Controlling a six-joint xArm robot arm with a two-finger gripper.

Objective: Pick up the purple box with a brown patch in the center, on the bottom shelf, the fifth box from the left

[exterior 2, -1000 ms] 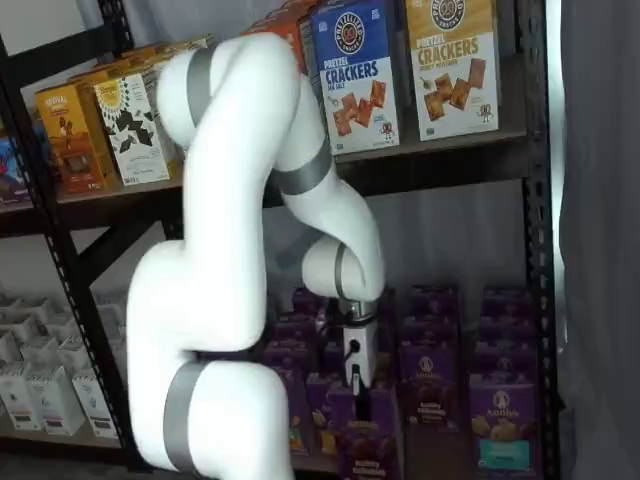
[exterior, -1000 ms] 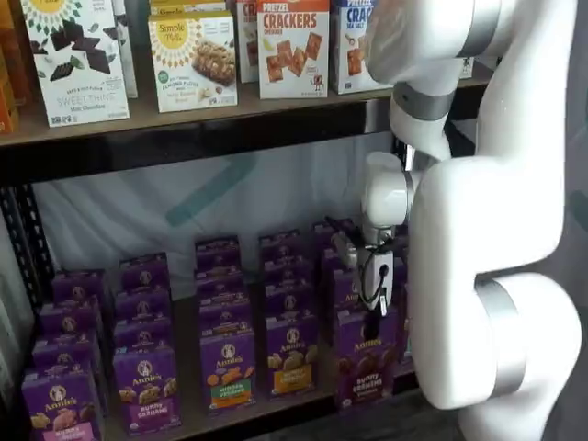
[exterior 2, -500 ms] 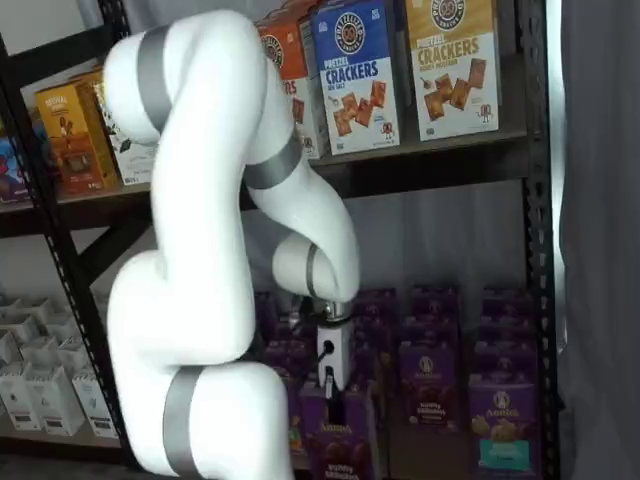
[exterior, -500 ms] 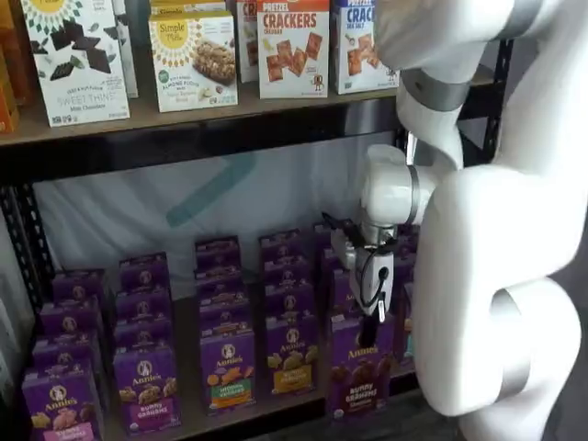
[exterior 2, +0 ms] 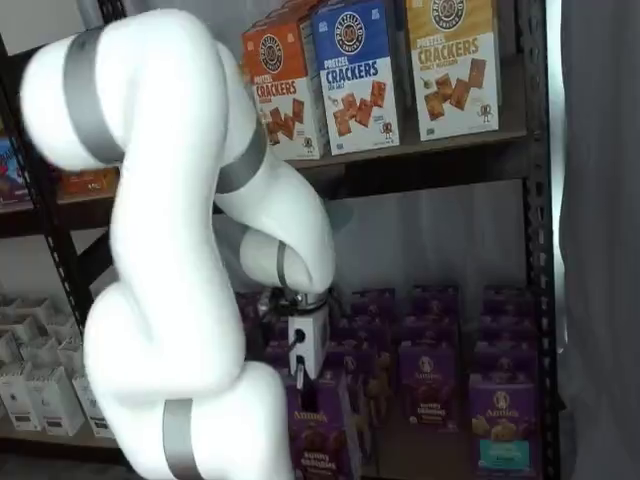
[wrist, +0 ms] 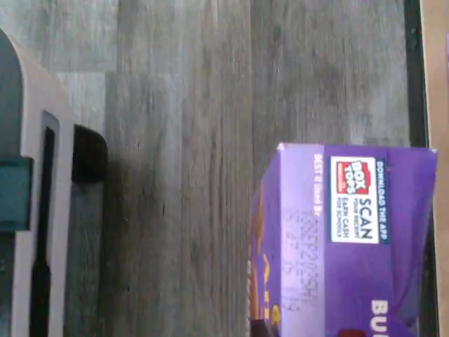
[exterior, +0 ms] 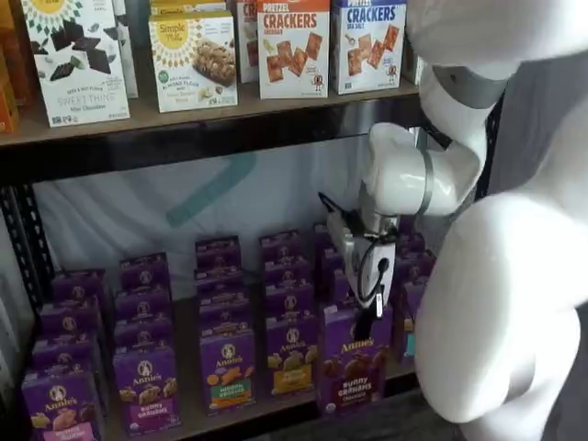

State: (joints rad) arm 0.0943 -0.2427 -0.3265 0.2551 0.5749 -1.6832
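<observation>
Both shelf views show the pincer (exterior: 361, 323) clamped on the purple box (exterior: 354, 360), forward of its row.

The bottom shelf (exterior: 184, 418) (brown board, black rim) bears rows of upright purple cartons (exterior: 147, 386).

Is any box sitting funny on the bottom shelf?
No. The purple box with the brown patch hangs in the air in front of the bottom shelf, because the gripper is shut on its top. The other boxes stand in tidy rows.
</observation>
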